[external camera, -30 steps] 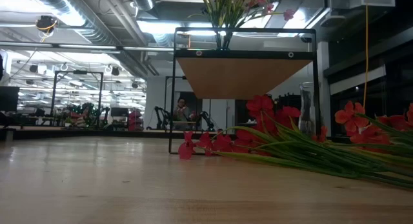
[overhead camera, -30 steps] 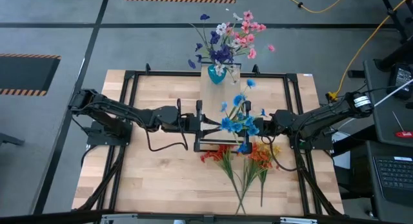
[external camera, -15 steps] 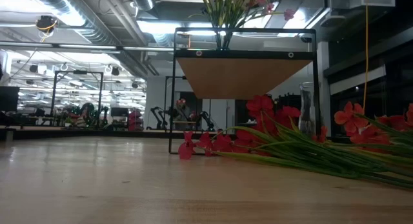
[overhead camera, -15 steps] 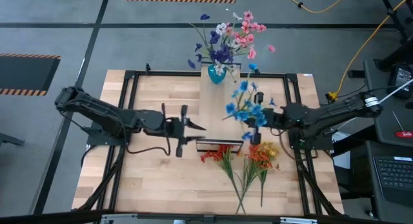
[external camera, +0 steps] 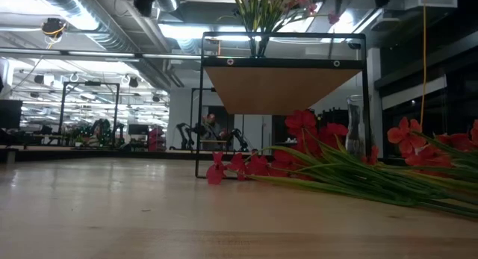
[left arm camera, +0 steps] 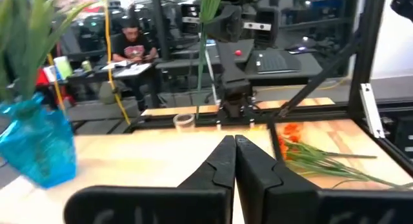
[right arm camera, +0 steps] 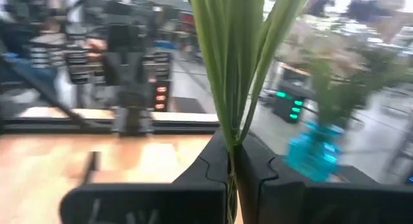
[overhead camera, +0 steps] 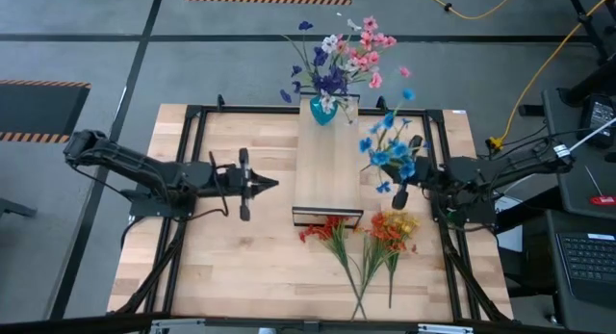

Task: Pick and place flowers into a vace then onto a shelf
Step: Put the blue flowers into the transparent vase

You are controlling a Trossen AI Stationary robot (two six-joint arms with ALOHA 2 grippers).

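My right gripper is beside the shelf's right edge, shut on a blue flower sprig whose green stems rise out of the fingers. The shelf, a light plank on a black frame, carries a blue vase at its far end, filled with pink, purple and white blooms. My left gripper hovers left of the shelf, shut and holding nothing. Red flowers and orange flowers lie flat on the table just in front of the shelf. My right gripper pinches the blue sprig's green stems between its two fingers, low on the bunch. The fingers come level from the table's right side and lie across the stems. The sprig stands nearly upright, blooms above the gripper, lifted clear of table and shelf.
A black frame runs round the tabletop. A clear glass vessel stands behind the red flowers in the low view. A person sits at a desk beyond the table. Bare wood lies left of the shelf.
My left gripper has drawn back from the shelf's near end toward the table's left edge. My right gripper has carried the blue sprig off the shelf's near end toward the right and far edges, and the blooms now stand higher and more upright.
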